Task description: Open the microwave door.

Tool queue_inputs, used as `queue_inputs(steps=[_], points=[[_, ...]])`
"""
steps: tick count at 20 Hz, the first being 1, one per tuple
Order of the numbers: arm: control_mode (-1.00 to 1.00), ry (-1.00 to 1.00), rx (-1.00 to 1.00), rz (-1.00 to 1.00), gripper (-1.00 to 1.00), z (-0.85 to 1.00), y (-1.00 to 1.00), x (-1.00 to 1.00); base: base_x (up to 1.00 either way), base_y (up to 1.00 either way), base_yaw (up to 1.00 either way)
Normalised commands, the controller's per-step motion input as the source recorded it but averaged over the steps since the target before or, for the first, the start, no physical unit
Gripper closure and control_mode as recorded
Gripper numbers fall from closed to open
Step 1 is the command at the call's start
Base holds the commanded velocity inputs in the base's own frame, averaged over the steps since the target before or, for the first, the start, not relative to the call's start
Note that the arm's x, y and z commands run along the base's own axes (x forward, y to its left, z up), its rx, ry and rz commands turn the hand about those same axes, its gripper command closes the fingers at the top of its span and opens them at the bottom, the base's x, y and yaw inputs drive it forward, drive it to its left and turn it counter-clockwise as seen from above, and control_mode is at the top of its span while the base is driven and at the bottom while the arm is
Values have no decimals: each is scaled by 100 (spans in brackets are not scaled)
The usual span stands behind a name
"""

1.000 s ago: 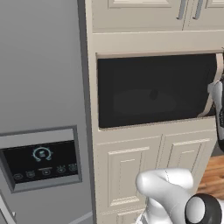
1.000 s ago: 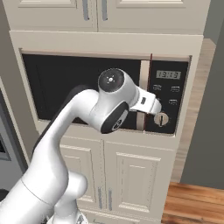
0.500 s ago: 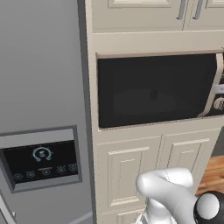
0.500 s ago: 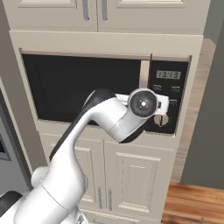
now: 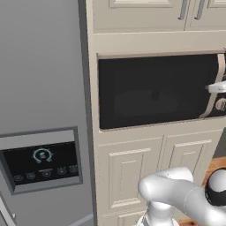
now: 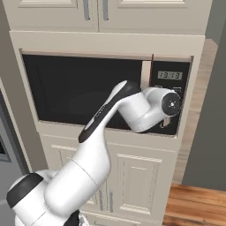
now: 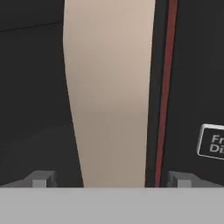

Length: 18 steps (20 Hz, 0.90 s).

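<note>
Microwave door handle (image 7: 109,100) fills the space just ahead of the hand (image 7: 109,183), whose fingertips (image 7: 41,178) stand spread, one either side of the beige bar. Nothing is gripped yet, so this looks like the moment of lining up the grasp. Beyond the bar sits the microwave door (image 5: 154,90), still flush in the microwave (image 6: 170,95) among cream cabinets (image 5: 128,172). Next, by my reading: close on the bar, then pull outward along the door's arc.

The arm's wrist hides the lower handle (image 6: 146,79) in the right base view. The button label (image 7: 213,142) is cut off by the hand view's edge. The clock digits (image 6: 170,75) read 13:13.
</note>
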Motion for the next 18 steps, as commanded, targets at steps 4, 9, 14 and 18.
queue_inputs(steps=[4, 9, 14, 18], points=[[-100, 0, 0, 15, -100, 0, -20, 66, 0, 0, 0], [-100, 0, 0, 5, -100, -3, -16, 56, 0, 0, 0], [-100, -10, -4, -12, 100, -28, 16, 44, 0, 0, 0], [-100, -22, -6, -18, 100, -13, 31, -19, 0, 0, 0]])
